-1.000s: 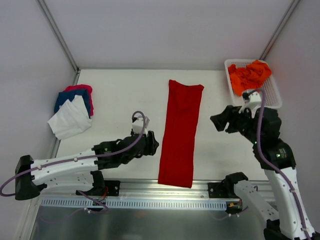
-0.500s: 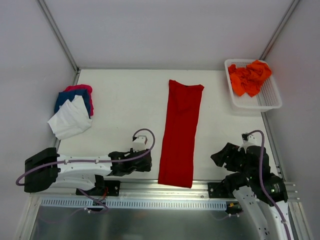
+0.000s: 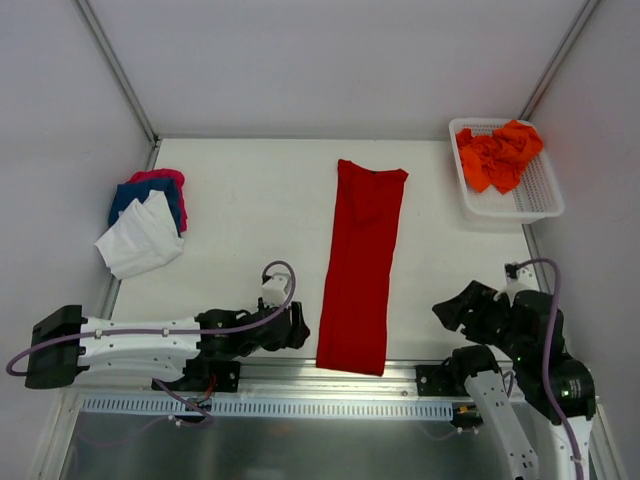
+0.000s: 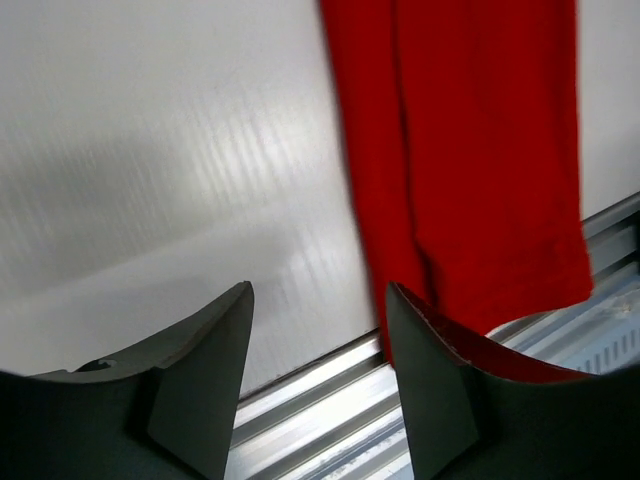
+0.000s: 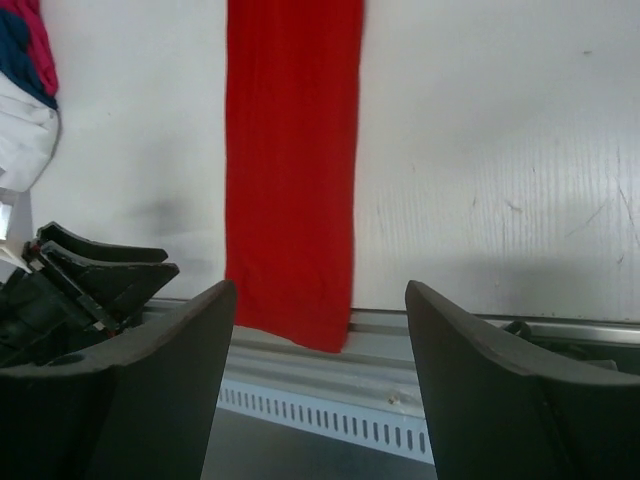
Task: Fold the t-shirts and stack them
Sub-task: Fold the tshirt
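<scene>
A deep red t-shirt [image 3: 362, 262], folded into a long narrow strip, lies down the middle of the table, its near end hanging over the front rail; it shows in the left wrist view [image 4: 470, 150] and the right wrist view [image 5: 292, 160]. My left gripper [image 3: 297, 325] is open and empty, low at the table's near edge just left of the strip's near end. My right gripper [image 3: 450, 310] is open and empty, raised near the front right. Orange t-shirts [image 3: 498, 153] lie crumpled in the basket. A white tee [image 3: 140, 240] lies on blue [image 3: 130, 195] and pink [image 3: 158, 178] ones at left.
The white mesh basket [image 3: 540, 195] stands at the back right corner. A metal rail [image 3: 300, 385] runs along the table's near edge. Grey walls enclose the table on three sides.
My left gripper has drawn back toward the near edge beside the red strip's end. My right arm has swung from near the basket back to the front right.
</scene>
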Controlling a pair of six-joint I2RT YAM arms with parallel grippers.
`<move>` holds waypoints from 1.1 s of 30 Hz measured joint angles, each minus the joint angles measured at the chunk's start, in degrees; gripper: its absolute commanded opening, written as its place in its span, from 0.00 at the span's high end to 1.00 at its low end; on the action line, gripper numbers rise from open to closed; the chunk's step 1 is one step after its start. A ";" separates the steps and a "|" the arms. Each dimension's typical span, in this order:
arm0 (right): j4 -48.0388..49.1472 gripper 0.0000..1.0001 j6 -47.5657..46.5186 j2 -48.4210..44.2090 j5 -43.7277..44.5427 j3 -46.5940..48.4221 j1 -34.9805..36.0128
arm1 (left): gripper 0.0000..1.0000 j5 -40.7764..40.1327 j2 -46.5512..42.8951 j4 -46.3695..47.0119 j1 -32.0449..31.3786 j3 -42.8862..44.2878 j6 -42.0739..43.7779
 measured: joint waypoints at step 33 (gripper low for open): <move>14.03 0.05 6.86 55.25 45.05 13.86 55.15 | 0.15 20.68 -20.70 19.17 27.91 -2.27 10.75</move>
